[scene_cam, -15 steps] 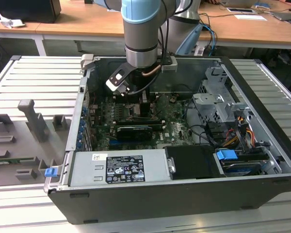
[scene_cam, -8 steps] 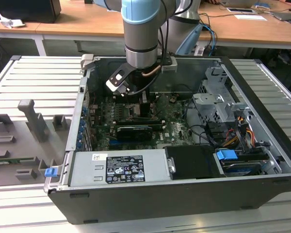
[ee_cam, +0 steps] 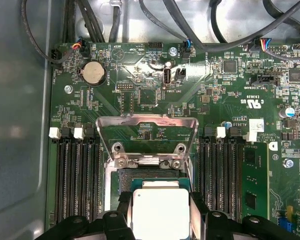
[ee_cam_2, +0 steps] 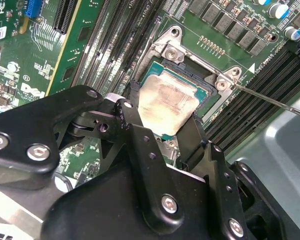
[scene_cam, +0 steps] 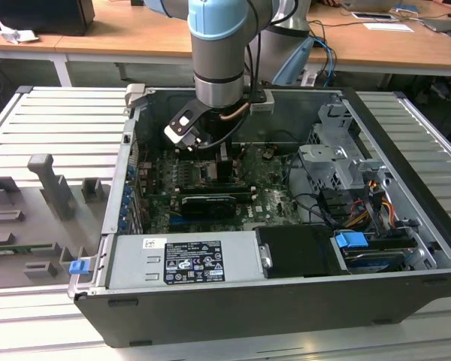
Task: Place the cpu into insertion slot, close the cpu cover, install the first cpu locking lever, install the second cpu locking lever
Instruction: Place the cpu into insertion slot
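The cpu (ee_cam_2: 167,102), a flat square chip with a silvery-beige top, sits between my two black fingers (ee_cam_2: 130,117) in both wrist views. My gripper (ee_cam: 160,212) is shut on the cpu (ee_cam: 160,210) by its two opposite edges. It hangs slightly tilted just over the insertion slot (ee_cam_2: 190,75), whose dark pin field (ee_cam: 147,175) shows beyond the chip's far edge. The cpu cover (ee_cam: 147,121), a silver frame with a window, stands raised on its hinge behind the slot. A thin metal lever rod (ee_cam_2: 270,100) runs off beside the socket. In the exterior view the gripper (scene_cam: 224,154) reaches down inside the computer case.
Black memory slots (ee_cam: 75,180) flank the socket on both sides, and a memory stick (ee_cam: 253,175) stands nearby. A long black card (scene_cam: 210,203), the power supply (scene_cam: 184,259), the drive cage (scene_cam: 338,162) and cables (ee_cam: 190,20) crowd the case. A grey fixture tray (scene_cam: 37,203) lies outside.
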`<state>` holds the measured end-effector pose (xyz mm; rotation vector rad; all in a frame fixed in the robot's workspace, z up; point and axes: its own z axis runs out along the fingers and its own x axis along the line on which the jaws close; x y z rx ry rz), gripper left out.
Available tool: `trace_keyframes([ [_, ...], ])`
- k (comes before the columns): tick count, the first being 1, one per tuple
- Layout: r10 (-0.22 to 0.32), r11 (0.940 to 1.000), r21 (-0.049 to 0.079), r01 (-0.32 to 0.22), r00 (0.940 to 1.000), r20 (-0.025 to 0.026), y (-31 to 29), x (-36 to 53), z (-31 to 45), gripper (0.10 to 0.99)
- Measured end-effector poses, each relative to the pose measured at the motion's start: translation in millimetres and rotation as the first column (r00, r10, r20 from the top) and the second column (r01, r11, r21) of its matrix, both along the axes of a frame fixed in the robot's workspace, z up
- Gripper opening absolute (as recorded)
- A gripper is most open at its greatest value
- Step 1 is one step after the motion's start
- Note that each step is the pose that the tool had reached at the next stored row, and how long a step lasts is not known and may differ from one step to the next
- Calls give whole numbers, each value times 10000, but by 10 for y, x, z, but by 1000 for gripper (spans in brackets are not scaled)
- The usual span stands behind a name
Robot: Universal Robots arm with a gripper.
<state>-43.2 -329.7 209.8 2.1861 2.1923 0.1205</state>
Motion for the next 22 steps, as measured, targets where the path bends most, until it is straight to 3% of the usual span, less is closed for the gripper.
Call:
trace_keyframes([
  [22, 0, 10000, -1, 0, 10000, 0, 0, 15, -5, 541],
])
